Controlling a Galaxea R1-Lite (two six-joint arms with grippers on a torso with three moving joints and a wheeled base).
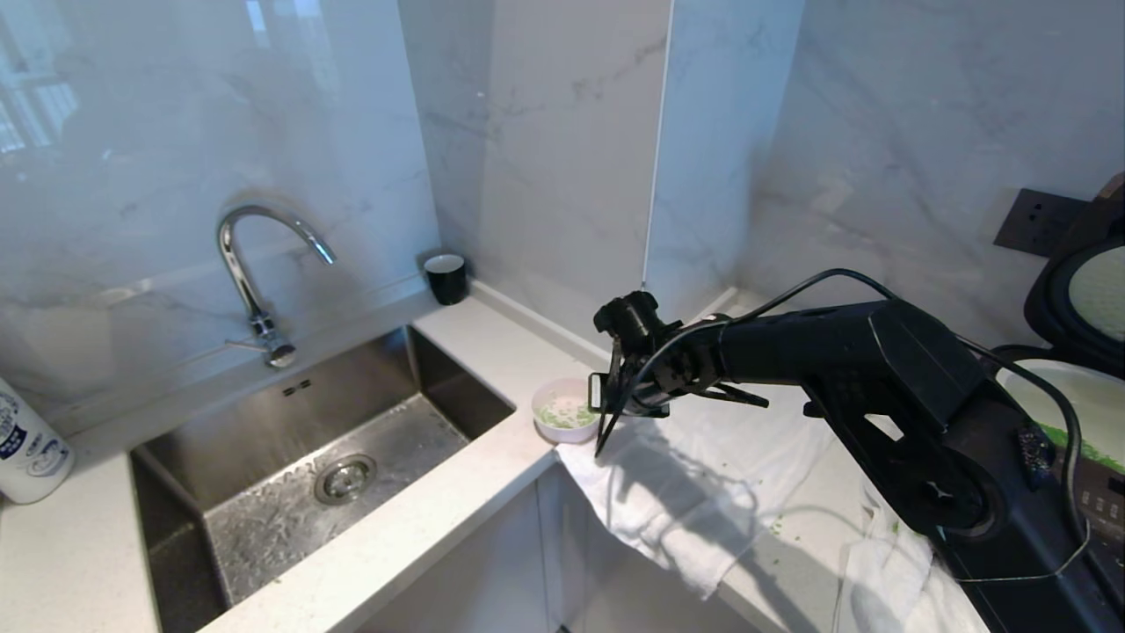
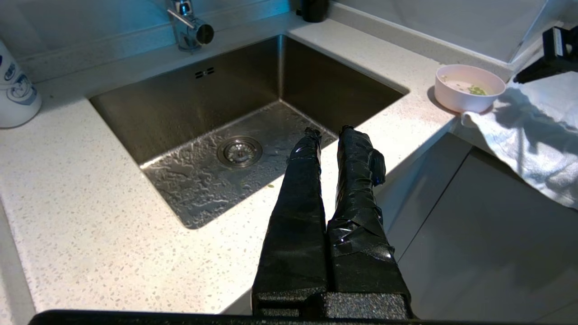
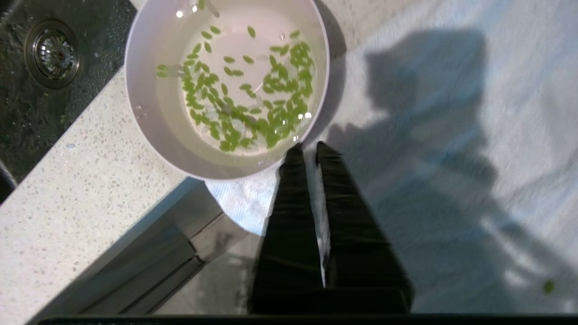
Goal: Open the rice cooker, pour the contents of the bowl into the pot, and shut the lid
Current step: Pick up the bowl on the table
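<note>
Already the first step appears done: at the right edge of the head view the rice cooker [image 1: 1103,492] stands with the lid [image 1: 1085,294] swung up, its round pale underside plate facing forward, and the pale rim of the pot [image 1: 1068,387] shows beneath it, largely hidden behind the right arm. Pouring and closing remain, by this reading. The bowl [image 1: 564,410] sits on the tabletop [image 1: 413,527] at the inner corner where the worktop turns, just beside the sink [image 1: 290,475] and touching the edge of a white cloth [image 1: 694,501] spread toward the cooker. It is a small round pale-pink bowl with a thin rim, upright, holding a shallow layer of clear liquid with many small green oval grains and a few white ones; whether some contents were poured before cannot be told, though a few green specks lie on the cloth. The right claw [image 3: 310,151] hovers above the bowl's near rim, tips pointing down, jaws nearly together with only a narrow slit between them and nothing held; the bowl is not yet grasped. The left claw [image 2: 329,132] is parked in front of the sink, jaws close together and empty. A black cup [image 1: 446,278] and a tap [image 1: 264,272] stand at the back edge.
</note>
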